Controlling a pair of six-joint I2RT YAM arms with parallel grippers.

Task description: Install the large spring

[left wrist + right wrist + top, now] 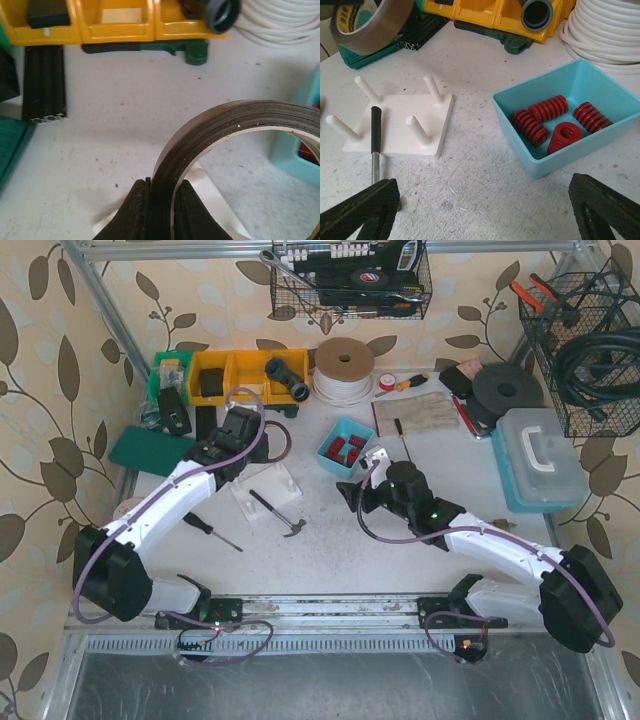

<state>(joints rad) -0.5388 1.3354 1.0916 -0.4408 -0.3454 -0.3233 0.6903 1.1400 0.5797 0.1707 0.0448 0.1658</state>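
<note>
- Left claw [161,192]: pressed together on the wall of a roll of brown packing tape [220,117]. One finger is inside the ring and one outside. The roll is held roughly flat, above the counter [330,560], left of centre.
- Far-left edge of the counter: a row of yellow bins [245,375].
- White peg board [402,125]: lies flat, left of the counter's centre, with four upright pegs. In the right wrist view the tape roll hangs above and behind its far-left corner.
- Hammer [278,512]: its black grip lies across the board's near part and its head rests on the counter on the near side of the board.
- Teal bin [560,160]: at the counter's centre, toward the far edge, well apart from the board.
- Red springs [548,107]: four, all in the teal bin. Three lie on their sides and one stands on end against the near wall.
- Right claw [482,210]: spread wide and empty. It is well above the counter, on the near side of the bin.
- White cord coil [343,370]: at the far edge, behind the bin.
</note>
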